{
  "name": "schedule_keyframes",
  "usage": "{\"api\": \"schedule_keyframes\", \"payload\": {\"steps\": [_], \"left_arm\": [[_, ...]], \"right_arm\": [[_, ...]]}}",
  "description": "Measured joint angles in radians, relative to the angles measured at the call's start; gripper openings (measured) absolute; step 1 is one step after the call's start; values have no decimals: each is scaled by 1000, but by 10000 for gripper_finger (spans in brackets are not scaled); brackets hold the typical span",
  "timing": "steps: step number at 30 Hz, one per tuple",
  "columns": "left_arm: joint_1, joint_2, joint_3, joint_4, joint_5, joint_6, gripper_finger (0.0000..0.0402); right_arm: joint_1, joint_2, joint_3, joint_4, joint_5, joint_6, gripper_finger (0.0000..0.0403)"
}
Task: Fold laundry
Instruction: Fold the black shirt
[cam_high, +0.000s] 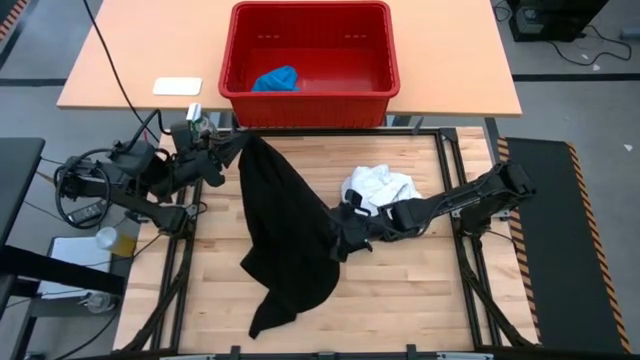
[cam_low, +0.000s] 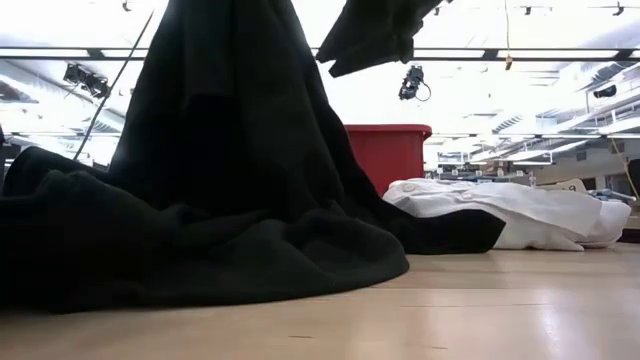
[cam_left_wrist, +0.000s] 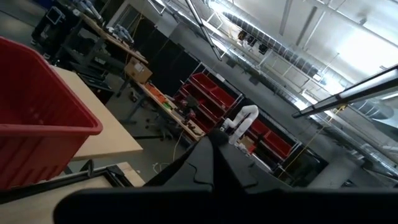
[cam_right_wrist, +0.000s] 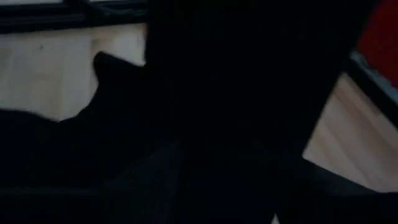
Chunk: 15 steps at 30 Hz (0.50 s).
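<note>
Overhead, three soft cloth garments show, one of each colour. One large black garment (cam_high: 285, 235), thick and matte like fleece, hangs in a long drape from the rear left of the pale wooden worktop (cam_high: 420, 290) and spreads into heavy rumpled folds toward the front. One white garment (cam_high: 385, 185) lies crumpled in a low heap just right of the black one, touching it; from table height it looks like smooth thin cloth with small buttons. One small bright blue garment (cam_high: 277, 79) sits bunched inside a red plastic basket (cam_high: 310, 110), a rectangular tub with slotted walls, standing on a second, tan table beyond the worktop.

Two dark arms work here. Left claw (cam_high: 232, 150) is raised at the rear left with the top edge of the black garment pinched between its fingers. Right claw (cam_high: 352, 228) reaches into the middle, at the black garment's right edge beside the white heap; its fingers are about half open, though I cannot tell whether they are moving.
</note>
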Motion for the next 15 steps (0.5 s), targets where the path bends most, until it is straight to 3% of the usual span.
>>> {"api": "schedule_keyframes", "payload": {"steps": [4, 7, 10, 15], "left_arm": [[0, 1, 0, 3, -9, 0, 4], [0, 15, 0, 9, -52, 15, 4], [0, 42, 0, 38, -112, 21, 4], [1, 82, 0, 152, -195, 83, 4]], "right_arm": [[-26, 11, 0, 19, 38, -16, 290], [-19, 27, 0, 74, 172, -28, 317], [3, 51, 1, 170, 313, -115, 321], [18, 120, 1, 273, 406, -261, 305]]}}
